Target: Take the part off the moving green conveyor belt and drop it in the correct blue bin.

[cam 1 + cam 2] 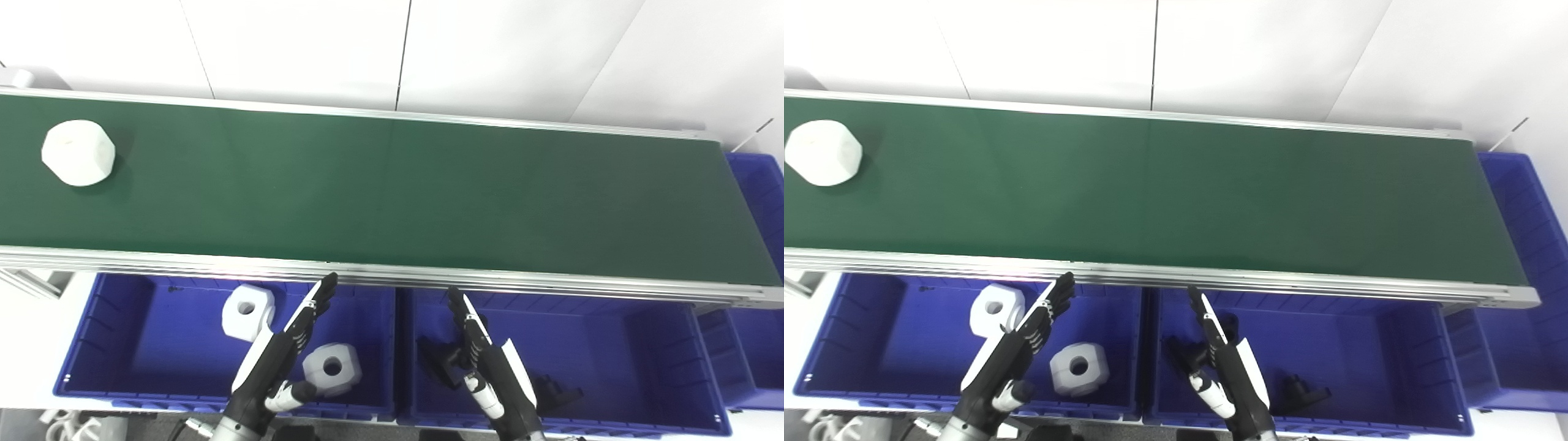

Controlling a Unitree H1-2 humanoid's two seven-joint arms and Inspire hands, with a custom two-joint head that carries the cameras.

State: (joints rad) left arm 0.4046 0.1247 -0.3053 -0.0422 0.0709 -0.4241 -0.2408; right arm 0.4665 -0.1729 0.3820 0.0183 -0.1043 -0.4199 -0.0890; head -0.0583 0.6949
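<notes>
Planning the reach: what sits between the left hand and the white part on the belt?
Only bare green belt and its near metal rail separate the left hand from the white part; both eye views show this.

Honestly nothing readable anywhere here, no labels, brands or numbers on the belt, the bins, the parts or the hands.

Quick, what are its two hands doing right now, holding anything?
Left hand: open, fingers straight, holding nothing.
Right hand: open, fingers straight, holding nothing.
</notes>
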